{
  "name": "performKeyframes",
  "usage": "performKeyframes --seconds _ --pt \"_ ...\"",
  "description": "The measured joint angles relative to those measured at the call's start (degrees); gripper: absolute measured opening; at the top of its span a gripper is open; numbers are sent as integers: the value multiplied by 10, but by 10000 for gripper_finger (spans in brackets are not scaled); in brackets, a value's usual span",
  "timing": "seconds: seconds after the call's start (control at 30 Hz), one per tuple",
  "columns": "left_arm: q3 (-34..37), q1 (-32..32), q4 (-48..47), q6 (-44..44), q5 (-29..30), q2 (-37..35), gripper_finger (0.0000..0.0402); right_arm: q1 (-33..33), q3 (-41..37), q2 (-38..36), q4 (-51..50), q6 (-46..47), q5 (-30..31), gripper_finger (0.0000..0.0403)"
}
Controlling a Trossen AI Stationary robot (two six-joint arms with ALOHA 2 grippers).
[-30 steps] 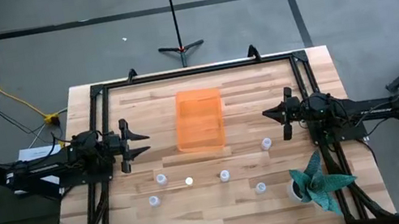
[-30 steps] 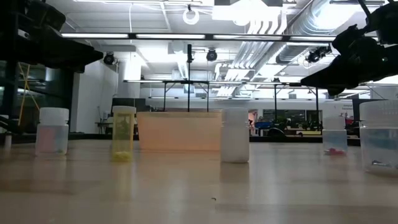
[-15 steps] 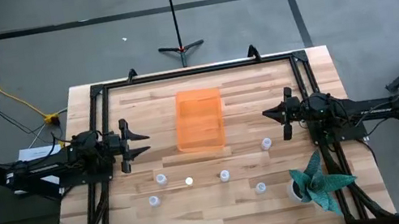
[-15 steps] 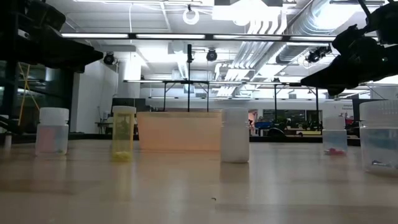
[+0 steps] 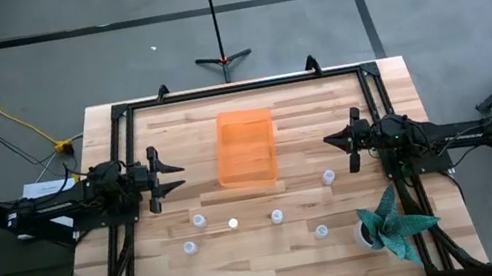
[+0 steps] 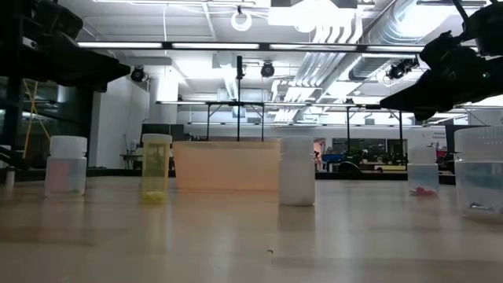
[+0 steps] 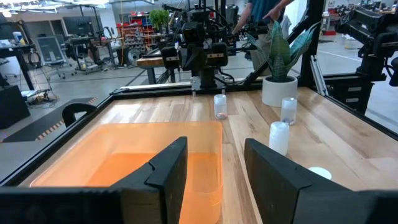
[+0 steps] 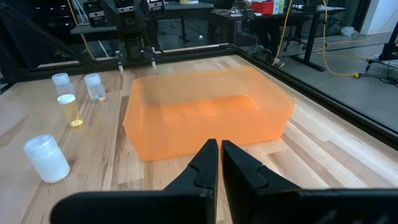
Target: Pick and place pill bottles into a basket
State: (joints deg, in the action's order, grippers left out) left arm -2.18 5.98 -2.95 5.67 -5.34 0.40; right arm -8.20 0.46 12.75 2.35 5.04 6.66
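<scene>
The orange basket (image 5: 246, 148) stands on the table's far middle; it also shows in the left wrist view (image 7: 124, 162) and the right wrist view (image 8: 208, 115). Several small white-capped pill bottles stand upright on their bases nearer the front, among them one (image 5: 199, 221), a yellowish one (image 5: 234, 223) and one (image 5: 328, 177) by the right arm. My left gripper (image 5: 175, 176) is open and empty, left of the basket (image 7: 214, 168). My right gripper (image 5: 331, 140) is shut and empty, right of the basket (image 8: 220, 152). Both hang above the table.
A white pot with a teal plant (image 5: 384, 227) stands at the front right, close to the right arm. A black frame (image 5: 237, 89) runs round the table's far and side edges. Bare wood lies between the basket and the bottles.
</scene>
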Motion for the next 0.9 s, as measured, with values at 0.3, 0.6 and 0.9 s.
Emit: performKeyframes --seconds 0.3,0.6,0.9 --pt "0 0 0 0 0 0 193 0 0 0 0 0 0 12" --pt "0 0 0 0 0 0 193 0 0 0 0 0 0 12" --pt "0 0 0 0 0 0 193 -1 0 0 0 -130 1 12"
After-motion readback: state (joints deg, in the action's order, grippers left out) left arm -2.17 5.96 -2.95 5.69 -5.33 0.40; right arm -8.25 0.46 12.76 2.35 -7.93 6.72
